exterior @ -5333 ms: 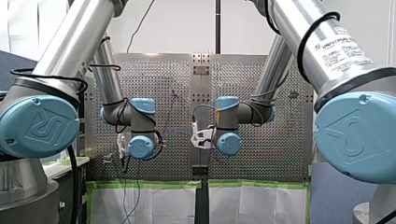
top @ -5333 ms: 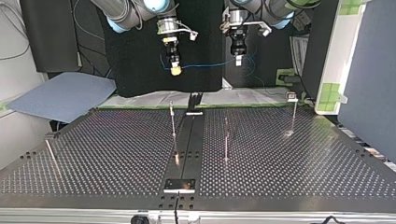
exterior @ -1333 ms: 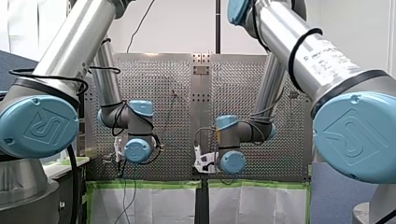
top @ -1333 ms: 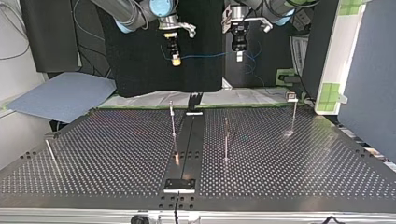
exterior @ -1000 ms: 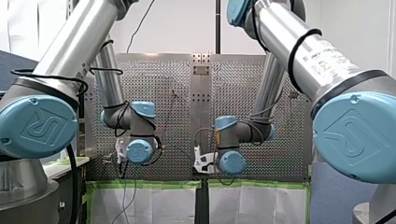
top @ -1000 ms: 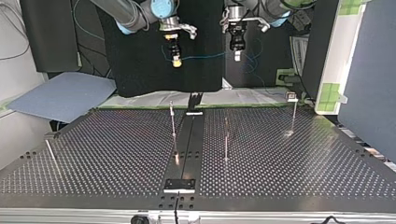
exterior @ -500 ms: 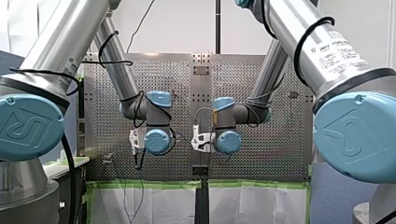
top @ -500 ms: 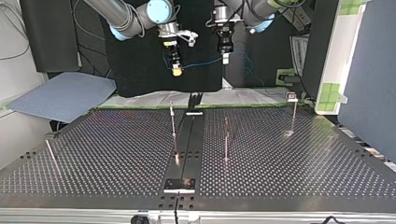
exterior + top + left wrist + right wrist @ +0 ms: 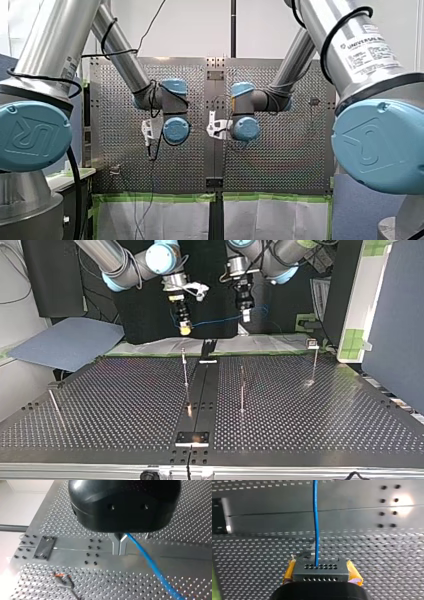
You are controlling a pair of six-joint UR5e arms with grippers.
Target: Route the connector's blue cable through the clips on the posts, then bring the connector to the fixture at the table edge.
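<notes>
Yellow pads (image 9: 290, 571) of our right gripper (image 9: 322, 572) clamp the connector (image 9: 320, 570); its blue cable (image 9: 315, 525) runs to our left gripper (image 9: 120, 553) (metal fingers (image 9: 115, 546)), which we find closed on it.

Two arms (image 9: 120, 267) (image 9: 280, 252), one blue cable (image 9: 220, 320), one connector (image 9: 320, 570), four upright posts (image 9: 184, 367) (image 9: 242, 390) (image 9: 314, 365), one table (image 9: 325, 420).

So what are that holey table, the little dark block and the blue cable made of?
The table looks like metal: brushed grey, throwing glare. The connector seems to be matte dark plastic, with no shine. The blue cable is probably plastic-sheathed wire: smooth, with a slight sheen.
</notes>
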